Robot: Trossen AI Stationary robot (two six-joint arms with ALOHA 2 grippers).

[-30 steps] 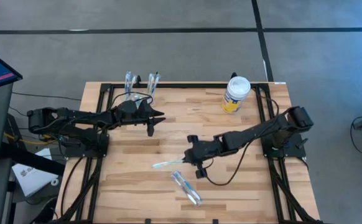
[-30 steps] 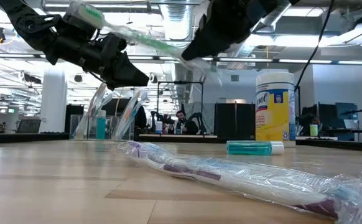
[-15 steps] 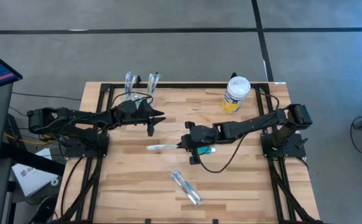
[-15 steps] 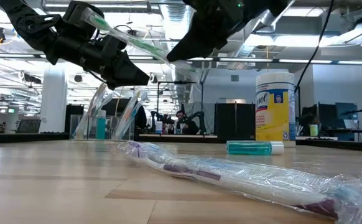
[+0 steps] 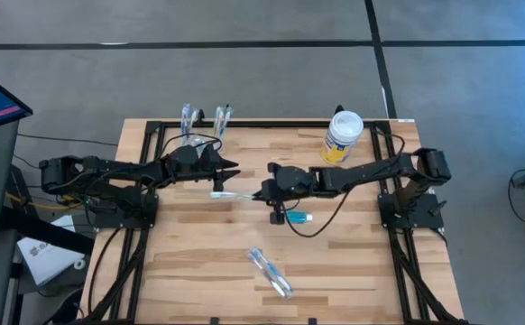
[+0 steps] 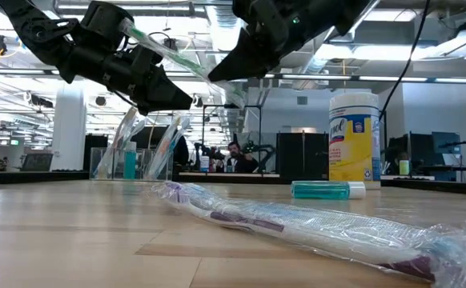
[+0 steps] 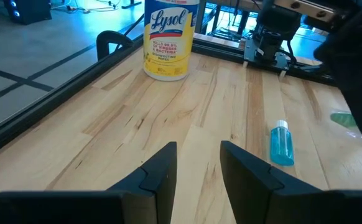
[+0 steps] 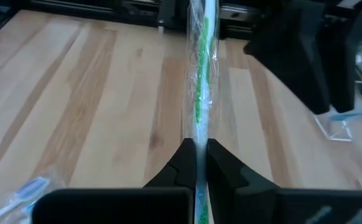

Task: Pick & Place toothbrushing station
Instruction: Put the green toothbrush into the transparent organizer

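The right arm reaches in from the table's right edge toward the middle, its right gripper (image 5: 261, 191) raised off the wood with the two fingers pinched together on a wrapped green toothbrush (image 8: 201, 93); in the right wrist view the clear sleeve runs straight out from between the fingers (image 8: 182, 163), and from above its free end points left toward the other arm. The left arm lies stretched from the table's left edge, and the left gripper (image 5: 225, 173) hangs just left of the table's middle with its fingers (image 7: 162, 168) apart and a bare gap between them, holding nothing; the toothbrush tip (image 5: 219, 194) sits just beside it. At the far-left edge stands a clear plastic holder (image 6: 129, 156) with several wrapped toothbrushes (image 5: 190, 120) leaning upright in it. A small teal-blue tube (image 7: 282, 142) lies flat on the wood near the table's middle, under the right arm's wrist in the view from above. Another toothbrush in a crinkled clear wrapper (image 6: 297, 228) lies on the near part of the table, well apart from both grippers. A white-lidded wipes canister with a yellow label (image 5: 342, 136) stands upright at the far right, clear of both arms. In the room beyond the table, a person (image 6: 234, 154) sits at a desk.
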